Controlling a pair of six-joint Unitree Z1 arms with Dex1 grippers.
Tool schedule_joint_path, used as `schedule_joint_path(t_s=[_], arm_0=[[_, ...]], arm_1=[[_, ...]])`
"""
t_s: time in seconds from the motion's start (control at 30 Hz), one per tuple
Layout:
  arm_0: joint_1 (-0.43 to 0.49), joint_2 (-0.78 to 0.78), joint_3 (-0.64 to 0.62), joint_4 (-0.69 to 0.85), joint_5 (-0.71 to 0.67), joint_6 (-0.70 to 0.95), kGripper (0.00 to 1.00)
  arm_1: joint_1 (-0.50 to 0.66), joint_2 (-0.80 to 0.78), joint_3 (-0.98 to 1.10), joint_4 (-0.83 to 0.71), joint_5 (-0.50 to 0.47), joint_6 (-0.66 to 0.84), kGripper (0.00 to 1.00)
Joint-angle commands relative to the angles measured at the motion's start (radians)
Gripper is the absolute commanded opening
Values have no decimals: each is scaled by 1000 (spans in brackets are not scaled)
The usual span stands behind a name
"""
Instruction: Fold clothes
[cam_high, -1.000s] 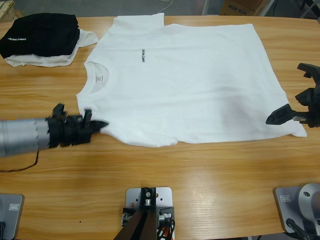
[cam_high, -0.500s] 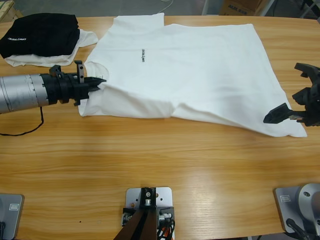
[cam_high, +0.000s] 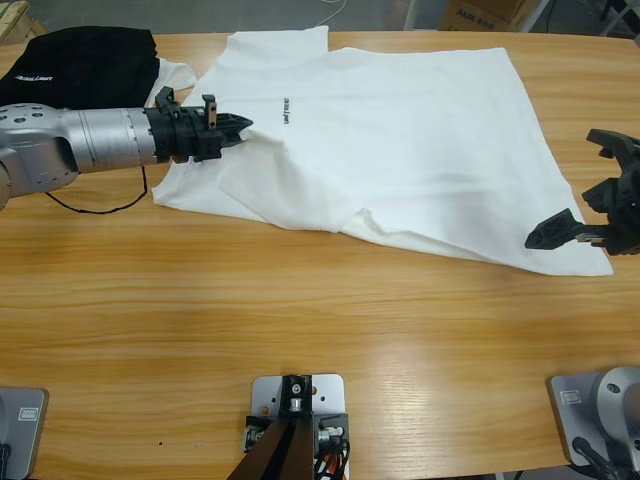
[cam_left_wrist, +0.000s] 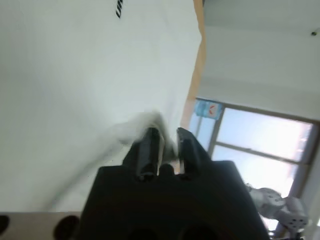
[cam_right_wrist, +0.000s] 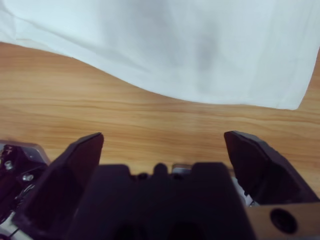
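Observation:
The white T-shirt (cam_high: 400, 140) lies across the table with its dark chest print (cam_high: 285, 110) showing. My left gripper (cam_high: 240, 125) is letting go of the shirt's near left part, which it has folded over onto the chest, just left of the print. In the left wrist view the jaws (cam_left_wrist: 162, 145) are parting around white cloth (cam_left_wrist: 75, 100). My right gripper (cam_high: 588, 190) stands open at the shirt's lower right corner, over the hem, holding nothing. The right wrist view shows the shirt's hem (cam_right_wrist: 175, 45) above bare wood between the wide-spread jaws.
A folded black garment with white lettering (cam_high: 80, 65) lies on a smaller white garment (cam_high: 175, 72) at the back left corner. A black cable (cam_high: 100, 200) trails under the left arm. Bare wooden table (cam_high: 320, 320) runs along the near side.
My left gripper has carried the shirt's near left edge away from the front and to the right, folding it over the collar. The shirt's near hem has pulled back. The right gripper has barely moved.

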Motion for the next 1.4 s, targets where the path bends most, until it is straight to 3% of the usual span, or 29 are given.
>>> schedule_joint_path(t_s=[0.03, 0.17, 0.33, 0.5, 0.73, 0.87, 1.0, 1.4], arm_0=[[74, -18, 52, 28, -29, 308, 1000], [50, -73, 76, 79, 2, 341, 1000], [-99, -130, 76, 287, 149, 325, 999], [-225, -129, 57, 314, 277, 132, 894], [-332, -57, -13, 285, 359, -159, 743], [-404, -45, -34, 300, 401, -228, 769], [-444, -54, -56, 364, 402, -239, 934], [-470, -36, -107, 450, 428, -243, 928]], arm_1=[[31, -11, 33, -15, 4, -8, 1000], [37, -10, 34, -17, 4, -7, 1000], [37, -2, 38, -27, 7, -7, 1000], [37, -6, 39, -27, 7, -7, 1000], [37, -16, 42, -28, 7, -7, 1000], [37, -18, 42, -29, 7, -7, 1000], [37, -20, 44, -30, 7, -7, 1000], [37, -27, 45, -30, 7, -6, 1000]])
